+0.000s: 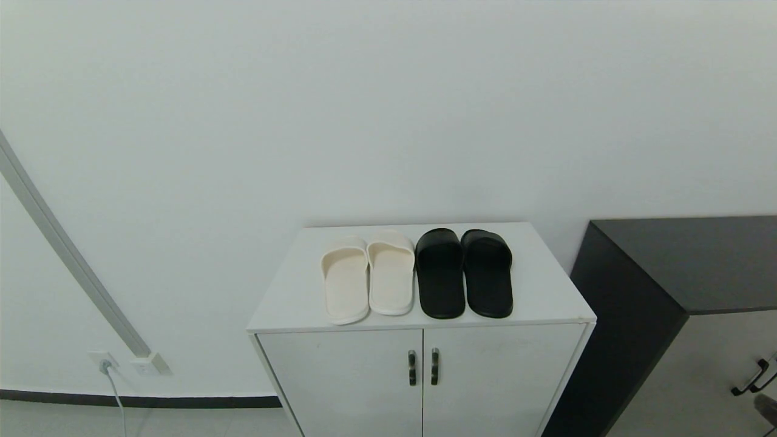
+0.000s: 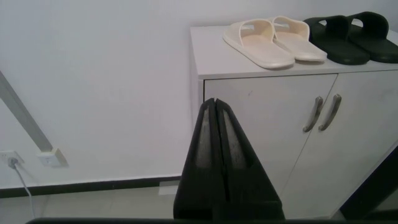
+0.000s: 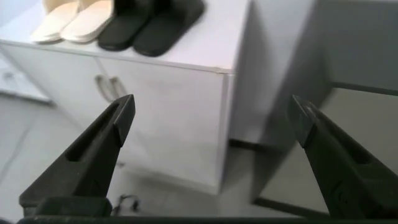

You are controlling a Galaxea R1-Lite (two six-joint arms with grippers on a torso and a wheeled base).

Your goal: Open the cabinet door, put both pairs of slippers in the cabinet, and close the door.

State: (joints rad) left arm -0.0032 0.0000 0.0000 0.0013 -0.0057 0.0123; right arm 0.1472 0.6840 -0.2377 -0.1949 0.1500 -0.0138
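Note:
A white cabinet (image 1: 419,379) stands against the wall, both doors closed, with two dark handles (image 1: 423,366) at the middle seam. On its top lie a cream pair of slippers (image 1: 368,278) and, to their right, a black pair of slippers (image 1: 465,272), toes toward the wall. In the left wrist view my left gripper (image 2: 215,107) is shut with nothing in it, hanging short of the cabinet (image 2: 298,130) and off its left side. In the right wrist view my right gripper (image 3: 211,115) is wide open, off the cabinet's (image 3: 168,118) front right corner, apart from it.
A dark desk (image 1: 668,285) stands close on the cabinet's right, a narrow gap between them. A wall socket with a plugged cable (image 1: 103,362) and a slanted cable duct (image 1: 61,243) are on the wall to the left. Bare floor lies before the cabinet.

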